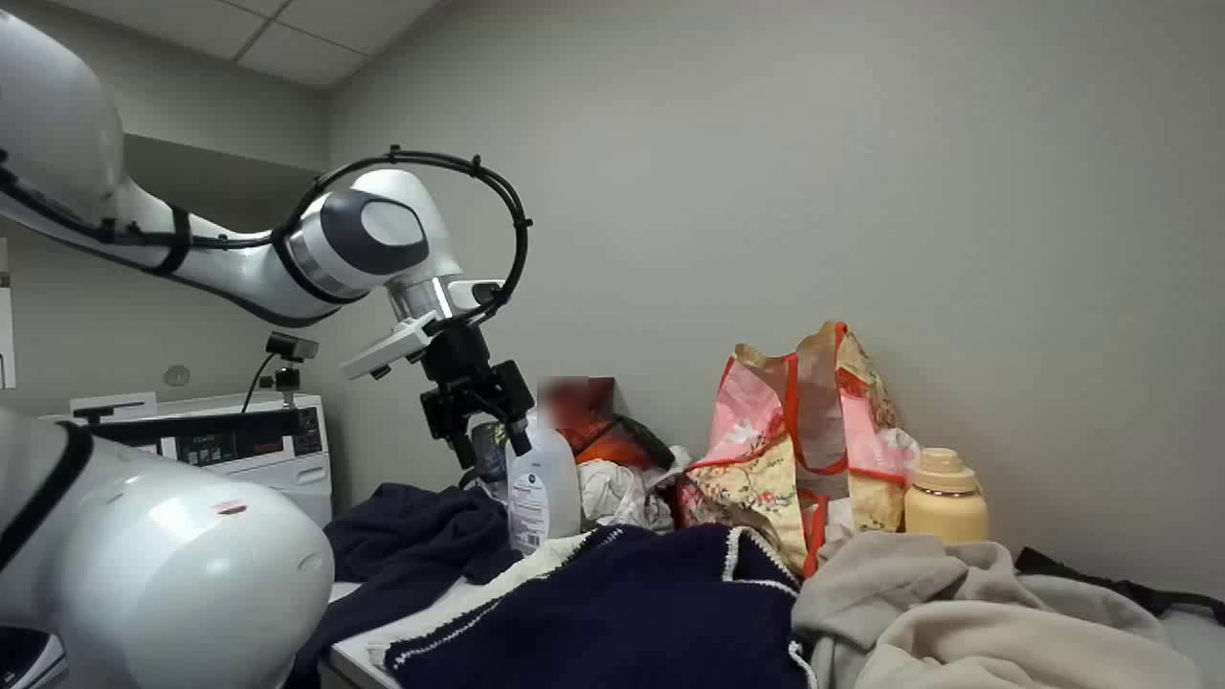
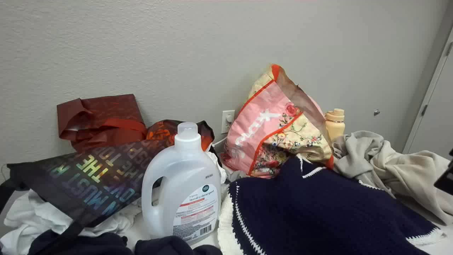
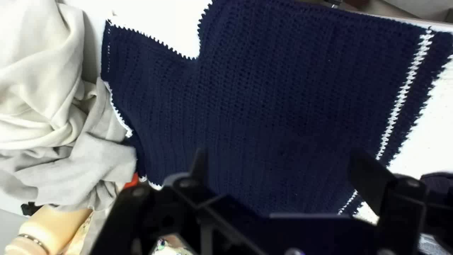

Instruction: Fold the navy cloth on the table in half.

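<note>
The navy cloth (image 1: 622,612) is a knitted piece with white trim, spread out on the white table (image 3: 159,14). It also shows in an exterior view (image 2: 311,212) and from above in the wrist view (image 3: 283,88). Its left edge in the wrist view touches the grey cloth. My gripper (image 1: 493,448) hangs above the table with its fingers apart and pointing down. In the wrist view the gripper (image 3: 279,157) is open, with nothing between its fingers. It is over the cloth and apart from it. The gripper's body hides the cloth's lower part there.
A detergent bottle (image 2: 184,198) stands beside the cloth. A floral bag (image 1: 756,478) and a yellow bottle (image 1: 946,507) stand behind it by the wall. A beige and grey cloth (image 3: 46,71) is heaped at one side, dark clothes (image 1: 421,536) at the other.
</note>
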Controlling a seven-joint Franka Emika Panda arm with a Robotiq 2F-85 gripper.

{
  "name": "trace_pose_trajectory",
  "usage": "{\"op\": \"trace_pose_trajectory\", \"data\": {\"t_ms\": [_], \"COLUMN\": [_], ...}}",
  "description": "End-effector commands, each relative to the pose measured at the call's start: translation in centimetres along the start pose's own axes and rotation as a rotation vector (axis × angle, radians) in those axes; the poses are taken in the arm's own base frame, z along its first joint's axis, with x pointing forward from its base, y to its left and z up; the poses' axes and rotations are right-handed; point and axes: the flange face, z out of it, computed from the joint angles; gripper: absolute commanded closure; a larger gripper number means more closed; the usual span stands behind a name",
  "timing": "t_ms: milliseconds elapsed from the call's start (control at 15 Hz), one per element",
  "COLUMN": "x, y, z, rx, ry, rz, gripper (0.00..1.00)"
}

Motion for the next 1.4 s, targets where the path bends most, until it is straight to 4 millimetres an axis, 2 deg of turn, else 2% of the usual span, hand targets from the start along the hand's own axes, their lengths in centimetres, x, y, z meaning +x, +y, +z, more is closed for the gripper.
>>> {"op": "trace_pose_trajectory", "data": {"t_ms": [0,267,600,933,1333], "x": [0.0,1.5,5.0,8.3,8.9], "y": [0.0,-0.7,-3.2,-8.2,-15.0], "z": [-0.1,0.2,1.3,3.8,7.6], "rx": [0.0,-0.023,-0.061,-0.1,-0.17], "ry": [-0.001,0.011,0.059,0.105,0.118], "rz": [0.0,-0.031,-0.114,-0.224,-0.324], "gripper": [0.0,0.0,0.0,0.0,0.0]}}
